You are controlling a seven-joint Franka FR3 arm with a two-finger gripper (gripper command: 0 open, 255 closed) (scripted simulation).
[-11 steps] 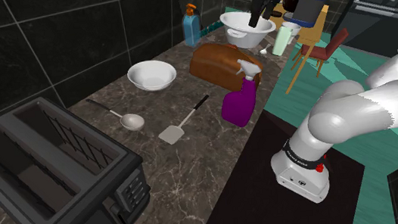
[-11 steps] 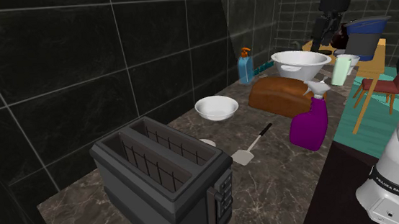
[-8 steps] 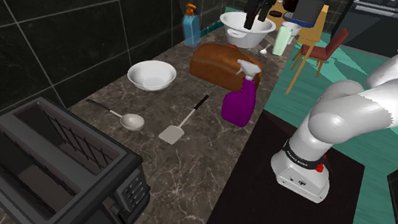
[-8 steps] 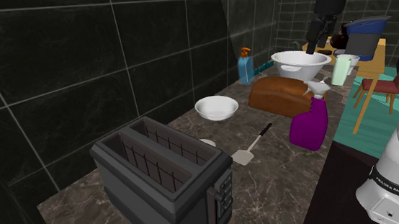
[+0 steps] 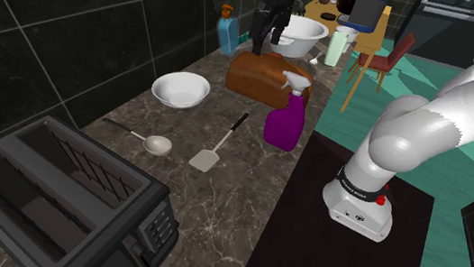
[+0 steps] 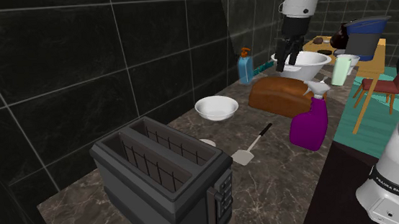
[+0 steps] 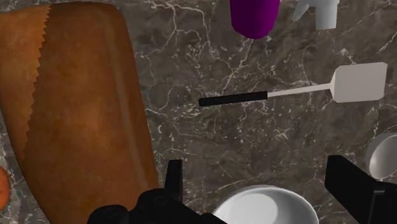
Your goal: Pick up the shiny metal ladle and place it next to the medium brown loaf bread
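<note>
Dark marbled counter [image 5: 233,201] runs along a black tiled wall. The tool [image 5: 269,43] hangs above the far end of the brown loaf [image 5: 261,73], its fingers spread wide with nothing between them. The ladle [image 5: 153,143] lies flat and well apart from it, toward the shoulder view's near left, past the white bowl [image 5: 181,89] and near the toaster [image 5: 53,211]. Its cup faces the spatula [image 5: 219,148], and its thin handle runs off toward the wall at the shoulder view's left. Reaching it likely calls for a long travel along the counter, then a wrist turn to set the fingers across that handle.
</note>
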